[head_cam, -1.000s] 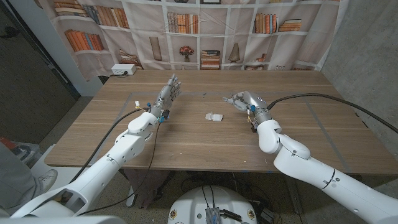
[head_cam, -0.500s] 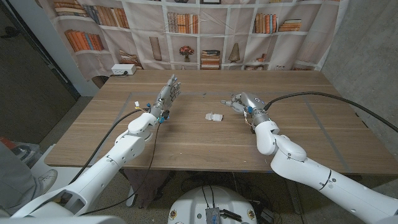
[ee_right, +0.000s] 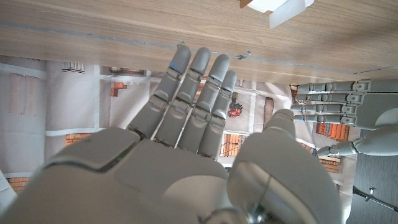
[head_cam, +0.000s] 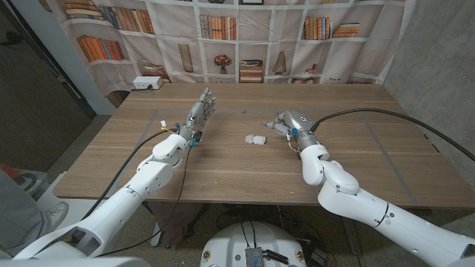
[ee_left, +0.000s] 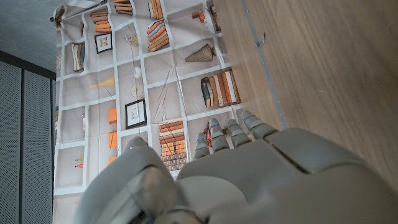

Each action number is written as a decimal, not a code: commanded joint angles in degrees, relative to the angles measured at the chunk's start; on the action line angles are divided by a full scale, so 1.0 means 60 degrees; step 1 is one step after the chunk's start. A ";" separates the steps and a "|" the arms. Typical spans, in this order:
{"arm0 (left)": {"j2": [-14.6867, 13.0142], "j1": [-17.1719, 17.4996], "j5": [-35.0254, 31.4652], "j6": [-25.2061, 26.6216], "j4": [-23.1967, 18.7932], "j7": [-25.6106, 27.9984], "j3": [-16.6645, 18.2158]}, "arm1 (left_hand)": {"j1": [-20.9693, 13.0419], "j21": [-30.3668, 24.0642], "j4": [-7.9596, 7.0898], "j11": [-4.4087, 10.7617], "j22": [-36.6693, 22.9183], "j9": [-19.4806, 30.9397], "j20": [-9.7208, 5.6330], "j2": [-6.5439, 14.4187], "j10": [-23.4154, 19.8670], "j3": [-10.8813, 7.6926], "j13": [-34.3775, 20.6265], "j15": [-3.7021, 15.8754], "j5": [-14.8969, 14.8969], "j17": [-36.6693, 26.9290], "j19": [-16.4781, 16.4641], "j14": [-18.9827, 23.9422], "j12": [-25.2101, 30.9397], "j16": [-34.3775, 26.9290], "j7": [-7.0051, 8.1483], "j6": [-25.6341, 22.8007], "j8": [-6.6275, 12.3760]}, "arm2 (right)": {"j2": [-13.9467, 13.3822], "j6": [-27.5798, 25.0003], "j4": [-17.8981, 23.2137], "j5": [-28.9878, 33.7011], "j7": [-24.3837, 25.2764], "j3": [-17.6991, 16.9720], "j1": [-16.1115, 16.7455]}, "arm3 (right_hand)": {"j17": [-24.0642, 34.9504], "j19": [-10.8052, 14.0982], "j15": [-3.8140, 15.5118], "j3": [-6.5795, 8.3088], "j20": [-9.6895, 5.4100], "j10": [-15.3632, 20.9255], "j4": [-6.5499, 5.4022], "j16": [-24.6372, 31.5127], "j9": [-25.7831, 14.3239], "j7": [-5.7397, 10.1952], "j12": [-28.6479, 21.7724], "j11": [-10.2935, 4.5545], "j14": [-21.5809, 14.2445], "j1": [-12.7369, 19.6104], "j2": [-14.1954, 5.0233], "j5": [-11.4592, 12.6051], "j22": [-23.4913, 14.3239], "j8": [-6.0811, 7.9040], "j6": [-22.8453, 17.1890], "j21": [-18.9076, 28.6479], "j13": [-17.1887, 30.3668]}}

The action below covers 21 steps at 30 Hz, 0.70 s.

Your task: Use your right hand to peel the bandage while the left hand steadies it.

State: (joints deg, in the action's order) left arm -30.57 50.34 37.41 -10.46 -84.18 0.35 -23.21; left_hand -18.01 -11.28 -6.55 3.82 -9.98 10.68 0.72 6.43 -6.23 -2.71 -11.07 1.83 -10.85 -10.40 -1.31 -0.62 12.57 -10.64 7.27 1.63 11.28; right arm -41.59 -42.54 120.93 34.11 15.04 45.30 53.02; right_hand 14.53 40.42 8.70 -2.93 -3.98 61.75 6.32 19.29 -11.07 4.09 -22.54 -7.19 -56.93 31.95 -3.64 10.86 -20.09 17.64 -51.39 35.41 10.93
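Far left on the wooden surface we see a white power strip near the back corner, detail too small to make out. Next, the left robot hand stands on its edge, fingers straight and apart, released, holding nothing; in the left wrist view the same left robot hand shows from its palm side, fingertips reaching toward the printed bookshelf backdrop. Two small marks sit on the surface near it, one by the left forearm and one further back; we cannot tell what they are. Mid-surface lies the bandage, a small white piece lying flat, between the two hands and touched by neither, closer to the right one. In the right wrist view the bandage is cut off at the picture edge, so only a white corner and a tan bit show. Right of it the right robot hand hovers low near the surface, fingers extended toward the bandage, just beside it but apart; in the right wrist view the right robot hand has fingers straight and together, thumb apart, released, grasping nothing. The left hand's fingers also show in that view, spread and straight. We see no containers on the surface. The backdrop is printed shelves, books, vases.
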 commanded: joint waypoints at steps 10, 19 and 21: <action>-0.0039 -0.0006 0.0077 0.0064 -0.0016 -0.0112 0.0012 | -0.0016 -0.0016 0.0004 0.0002 -0.0047 0.0019 0.0024 0.0040 -0.0087 0.0067 -0.0013 0.0182 -0.0088 -0.0023 -0.0004 0.0027 0.0012 -0.0027 0.0007 -0.0030 0.0030 | 0.0271 0.0105 -0.0380 0.0275 -0.0347 0.0141 -0.0079 | 0.0064 -0.0081 0.0718 -0.0007 -0.0271 0.0031 0.0046 0.0015 -0.0036 -0.0055 -0.0044 0.0005 -0.0096 0.0135 0.0038 0.0111 -0.0054 -0.0078 0.0028 0.0064 0.0092; -0.0034 -0.0031 0.0097 0.0042 -0.0002 -0.0171 0.0011 | -0.0011 -0.0018 0.0005 0.0012 -0.0047 0.0019 0.0026 0.0033 -0.0077 0.0076 -0.0014 0.0185 -0.0088 -0.0023 -0.0006 0.0048 -0.0002 -0.0034 0.0000 -0.0029 0.0025 | 0.0349 0.0151 -0.0639 0.0863 -0.0244 0.0431 -0.0202 | 0.0107 -0.0039 0.0718 0.0016 -0.0273 0.0206 0.0043 0.0034 -0.0037 -0.0054 -0.0123 -0.0043 -0.0205 0.0170 -0.0035 0.0124 -0.0076 -0.0066 -0.0134 0.0153 0.0165; -0.0057 -0.0031 0.0069 0.0069 -0.0028 -0.0147 0.0004 | -0.0012 -0.0017 0.0006 0.0009 -0.0046 0.0019 0.0026 0.0032 -0.0078 0.0077 -0.0014 0.0171 -0.0089 -0.0023 -0.0002 0.0051 -0.0003 -0.0034 0.0002 -0.0029 0.0024 | 0.0399 0.0137 -0.0715 0.0966 -0.0294 0.0491 -0.0252 | 0.0129 -0.0010 0.0717 0.0018 -0.0263 0.0331 0.0039 0.0061 -0.0037 -0.0065 -0.0178 -0.0062 -0.0292 0.0174 -0.0055 0.0125 -0.0091 -0.0054 -0.0223 0.0200 0.0193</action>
State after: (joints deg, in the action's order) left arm -30.77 50.27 37.78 -10.22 -84.29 -0.41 -23.11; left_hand -18.01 -11.28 -6.31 3.81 -9.99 10.68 0.72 6.43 -6.22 -2.47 -11.06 1.83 -10.85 -10.40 -1.31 -0.63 12.57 -10.64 7.27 1.63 11.28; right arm -40.09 -42.04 118.42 37.04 13.33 46.73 52.33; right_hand 15.06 40.19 9.02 -2.92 -3.77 62.67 6.32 19.28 -11.06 3.68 -22.99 -7.50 -57.85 32.56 -3.80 11.30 -20.36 17.16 -51.79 35.92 11.78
